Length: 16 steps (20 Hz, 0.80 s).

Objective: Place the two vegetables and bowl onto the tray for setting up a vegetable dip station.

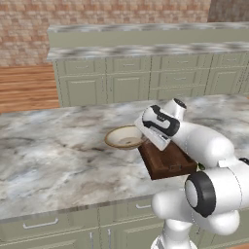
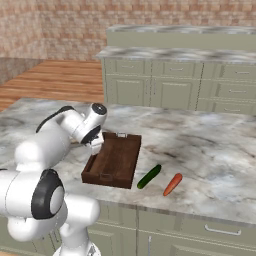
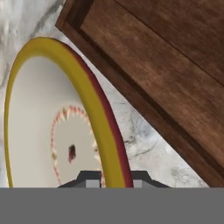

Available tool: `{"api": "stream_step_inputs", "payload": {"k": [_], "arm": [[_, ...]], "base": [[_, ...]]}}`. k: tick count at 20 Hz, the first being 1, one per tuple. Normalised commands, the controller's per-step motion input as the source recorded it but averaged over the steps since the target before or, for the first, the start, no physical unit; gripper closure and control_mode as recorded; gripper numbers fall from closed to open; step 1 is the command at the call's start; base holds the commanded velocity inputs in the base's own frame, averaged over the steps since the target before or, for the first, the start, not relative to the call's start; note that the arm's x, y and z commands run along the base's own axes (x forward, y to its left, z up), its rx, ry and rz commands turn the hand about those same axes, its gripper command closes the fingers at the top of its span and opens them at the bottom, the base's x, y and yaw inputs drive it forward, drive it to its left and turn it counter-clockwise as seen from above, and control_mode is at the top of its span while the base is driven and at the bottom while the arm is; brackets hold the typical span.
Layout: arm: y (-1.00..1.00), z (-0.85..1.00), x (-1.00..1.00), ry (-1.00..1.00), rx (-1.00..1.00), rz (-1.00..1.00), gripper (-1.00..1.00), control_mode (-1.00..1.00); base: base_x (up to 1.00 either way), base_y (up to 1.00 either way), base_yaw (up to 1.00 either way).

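Arm: white w/ dark joints, rises from lower right in left base view, lower left in right base view, reaches fwd over desk [image 1: 48, 155] edge.
Jaws: gripper [image 3: 113, 177] closed on rim of bowl [image 1: 125, 136]; in hand view one tip [image 3: 89, 178] sits inside the rim, the other outside it.
Bowl: round, shallow, tan-brown outside, pale cream inside w/ reddish ring pattern and dark spot at centre in hand view. Sits just left of tray [image 1: 168, 163] in left base view, beside tray's rim, not on it. Whether lifted or resting on desk: can't tell.
Tray: dark brown wood, rectangular, low raised rim, on marble desk near front edge. Nothing lies in the part that shows; arm covers some of it.
Cucumber-like stick [image 2: 149, 176]: slender, dark green, lies on desk just right of tray in right base view, angled, apart from tray.
Carrot-like stick [image 2: 172, 184]: slender, orange-red, on desk just right of green stick, roughly parallel, near but not touching.
Desk: grey-white marble top, pale green drawers below w/ metal handles.
Far side: second run of pale green cabinets [image 1: 146, 80] w/ marble top, wood floor between, brick wall [image 1: 97, 12] behind.
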Motion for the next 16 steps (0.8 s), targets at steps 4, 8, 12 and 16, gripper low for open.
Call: {"api": "stream_step_inputs", "payload": {"k": [4,8,12,16], "arm": [[-0.3,0.24,-0.05,0.0,0.03,0.05,1.0,-1.0],[-0.34,0.17,-0.07,0.0,0.04,0.05,1.0,-1.0],[-0.4,0.07,-0.04,0.0,0.05,0.07,1.0,-1.0],[-0.42,0.0,0.0,0.0,0.06,0.08,1.0,-1.0]], "base": [[0.0,0.0,0.0],[0.0,0.0,0.0],[0.0,0.0,0.0],[0.0,0.0,0.0]]}}
